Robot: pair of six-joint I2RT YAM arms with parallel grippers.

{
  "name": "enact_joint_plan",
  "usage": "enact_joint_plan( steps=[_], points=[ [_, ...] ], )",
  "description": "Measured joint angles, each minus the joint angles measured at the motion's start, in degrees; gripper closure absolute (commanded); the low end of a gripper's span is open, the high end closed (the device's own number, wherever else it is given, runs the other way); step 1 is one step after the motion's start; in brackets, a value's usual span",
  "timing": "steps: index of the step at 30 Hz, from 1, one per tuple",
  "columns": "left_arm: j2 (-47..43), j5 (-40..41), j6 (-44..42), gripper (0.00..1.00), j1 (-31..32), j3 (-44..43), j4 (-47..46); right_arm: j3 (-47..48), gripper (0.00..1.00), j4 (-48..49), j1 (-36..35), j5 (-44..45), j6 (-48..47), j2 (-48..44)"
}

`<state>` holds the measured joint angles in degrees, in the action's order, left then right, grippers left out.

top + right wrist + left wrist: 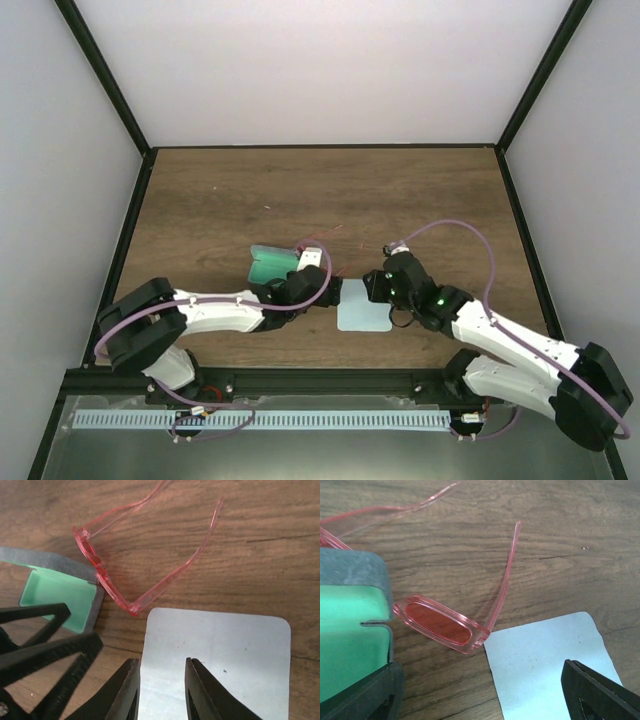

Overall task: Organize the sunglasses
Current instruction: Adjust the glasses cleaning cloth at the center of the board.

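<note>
Currently the sunglasses (442,625) lie on the counter (560,530), arms unfolded, between the open case (350,625) and the cloth (545,660), probably touching the case. The left end effector (480,672) stands wide apart, holding nothing. The right end effector (161,662) is narrowly apart above the cloth, gripping nothing.

Light: bright, even and diffuse, from overhead; the walls (320,70) wash out pale.
Shadows: soft and thin; a dark line under the cloth (545,665) edge, a faint one beside the case (350,630).
Glare: dull sheen on the table (420,190) wood in the wrist views; the sunglasses (440,625) glow pink as light passes through.
Focus: left gripper (482,680) blurred at the lower corners; right gripper (162,680) soft-edged; sunglasses sharp up close, only hair-thin lines from above.
Distortion: the top view is wide-angle, and the frame posts (105,80) splay towards the corners.
</note>
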<state>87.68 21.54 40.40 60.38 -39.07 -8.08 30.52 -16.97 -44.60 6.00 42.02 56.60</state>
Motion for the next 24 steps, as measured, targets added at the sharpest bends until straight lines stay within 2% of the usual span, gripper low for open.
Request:
enact_joint_plan(
  steps=[7,24],
  points=[
    [5.22,-3.34,1.25,0.2,0.0,-3.15,0.17,-2.27,0.71,1.62,1.95,-0.61,-1.38,-2.34],
    [17.64,-5.33,0.55,0.18,-0.39,-17.88,7.45,-3.3,0.69,2.58,2.93,-1.88,-5.18,-3.3]
  ],
)
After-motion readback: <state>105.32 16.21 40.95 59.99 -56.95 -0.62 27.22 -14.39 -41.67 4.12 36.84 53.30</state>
